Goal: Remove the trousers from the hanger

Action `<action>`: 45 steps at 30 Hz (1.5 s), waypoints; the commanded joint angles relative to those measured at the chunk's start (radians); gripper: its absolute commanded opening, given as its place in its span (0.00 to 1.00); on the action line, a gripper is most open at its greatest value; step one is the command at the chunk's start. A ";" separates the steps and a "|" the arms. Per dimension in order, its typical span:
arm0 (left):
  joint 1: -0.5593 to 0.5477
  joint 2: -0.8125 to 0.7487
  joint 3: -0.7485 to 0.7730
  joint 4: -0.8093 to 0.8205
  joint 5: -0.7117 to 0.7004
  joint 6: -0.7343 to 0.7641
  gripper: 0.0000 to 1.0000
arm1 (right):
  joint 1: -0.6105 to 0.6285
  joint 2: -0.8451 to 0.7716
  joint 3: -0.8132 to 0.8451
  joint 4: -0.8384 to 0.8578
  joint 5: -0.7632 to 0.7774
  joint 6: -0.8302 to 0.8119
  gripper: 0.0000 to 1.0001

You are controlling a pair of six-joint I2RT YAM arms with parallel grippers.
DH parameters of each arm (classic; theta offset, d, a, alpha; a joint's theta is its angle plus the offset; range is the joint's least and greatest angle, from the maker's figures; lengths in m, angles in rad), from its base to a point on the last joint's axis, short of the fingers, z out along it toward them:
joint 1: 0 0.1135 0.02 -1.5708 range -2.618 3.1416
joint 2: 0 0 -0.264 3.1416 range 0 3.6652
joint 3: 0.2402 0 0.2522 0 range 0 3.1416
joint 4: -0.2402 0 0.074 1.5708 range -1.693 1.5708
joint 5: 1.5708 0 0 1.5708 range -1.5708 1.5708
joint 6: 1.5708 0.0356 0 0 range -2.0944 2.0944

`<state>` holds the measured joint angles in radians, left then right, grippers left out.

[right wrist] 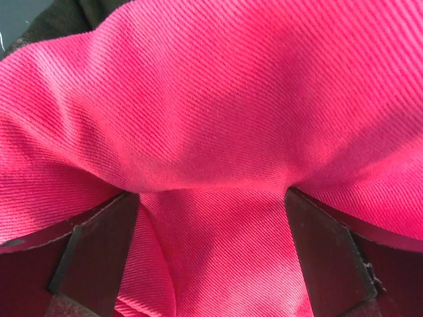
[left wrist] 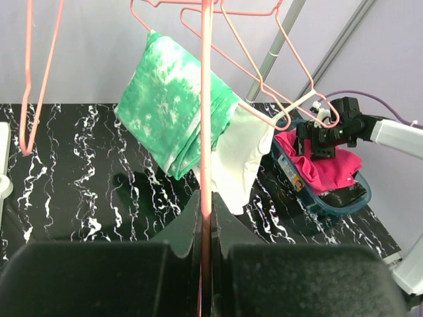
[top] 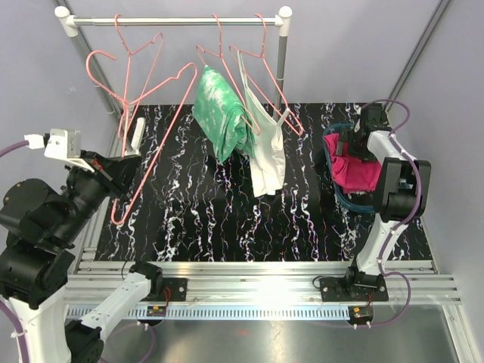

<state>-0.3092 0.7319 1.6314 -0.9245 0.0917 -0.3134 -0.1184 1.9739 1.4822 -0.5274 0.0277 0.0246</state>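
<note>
Magenta trousers point(top: 355, 170) lie bunched in a blue basket point(top: 344, 200) at the right of the table. My right gripper point(top: 352, 144) is down in them. In the right wrist view its jaws stand wide open point(right wrist: 211, 196) with the magenta cloth point(right wrist: 211, 119) filling the gap. My left gripper point(top: 113, 170) is shut on a bare pink wire hanger point(top: 155, 159). In the left wrist view the wire point(left wrist: 206, 99) runs straight up from between the closed jaws point(left wrist: 207, 198). The trousers point(left wrist: 324, 165) show there at the right.
A white rail point(top: 174, 21) at the back carries pink hangers. One holds a green tie-dye garment point(top: 219, 113), one a white top point(top: 266, 159), and one at the left point(top: 128, 68) is bare. The black marbled tabletop point(top: 197, 219) lies below.
</note>
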 commanded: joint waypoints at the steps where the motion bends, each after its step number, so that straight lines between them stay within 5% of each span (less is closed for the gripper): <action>1: -0.001 0.067 0.084 -0.042 0.014 -0.018 0.00 | 0.010 -0.019 -0.071 -0.062 0.021 0.051 0.99; 11: -0.002 0.172 0.131 -0.023 -0.053 -0.039 0.00 | 0.010 -0.583 0.001 -0.074 0.075 0.142 0.99; 25: -0.013 0.463 0.349 -0.093 -0.267 0.060 0.00 | 0.011 -1.217 -0.384 0.070 -0.561 0.443 0.99; 34: -0.011 0.586 0.380 0.110 -0.308 0.132 0.00 | 0.011 -1.458 -0.568 0.078 -0.684 0.472 0.99; 45: 0.119 0.739 0.430 0.098 -0.268 0.119 0.00 | 0.010 -1.566 -0.669 0.129 -0.785 0.575 0.99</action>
<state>-0.2260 1.4734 2.0476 -0.8749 -0.1909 -0.1921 -0.1112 0.4335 0.8295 -0.4549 -0.6987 0.5549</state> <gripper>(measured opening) 0.027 0.993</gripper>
